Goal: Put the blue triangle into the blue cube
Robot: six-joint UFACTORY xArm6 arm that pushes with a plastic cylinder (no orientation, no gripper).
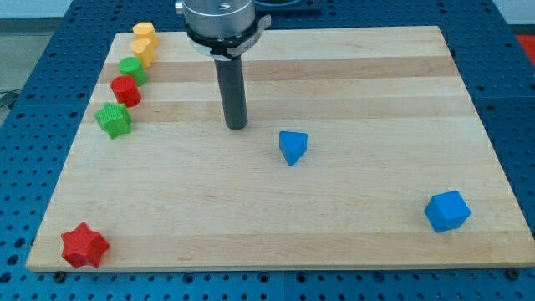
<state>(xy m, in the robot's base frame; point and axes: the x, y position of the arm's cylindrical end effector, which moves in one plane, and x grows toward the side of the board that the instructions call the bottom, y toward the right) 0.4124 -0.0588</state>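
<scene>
Resting on the wooden board (pixel 351 242) near its upper middle: my tip (pixel 237 127), the lower end of a straight dark rod, touching no block. No jaws on this rod, so nothing to open or close, nothing held. Just to the view's right of my tip and slightly toward the bottom, close but apart: blue triangle (pixel 292 147). Much farther toward the view's lower right, well apart from my tip and from the triangle: blue cube (pixel 447 211), near the board's right edge. Off to the view's left of my tip, strung along the board's left edge: yellow block (pixel 145 34) and a second yellow block (pixel 144 52) touching it, then green block (pixel 132 69), red block (pixel 126 90), green star (pixel 113 119). Far toward the lower left corner: red star (pixel 84 246).
</scene>
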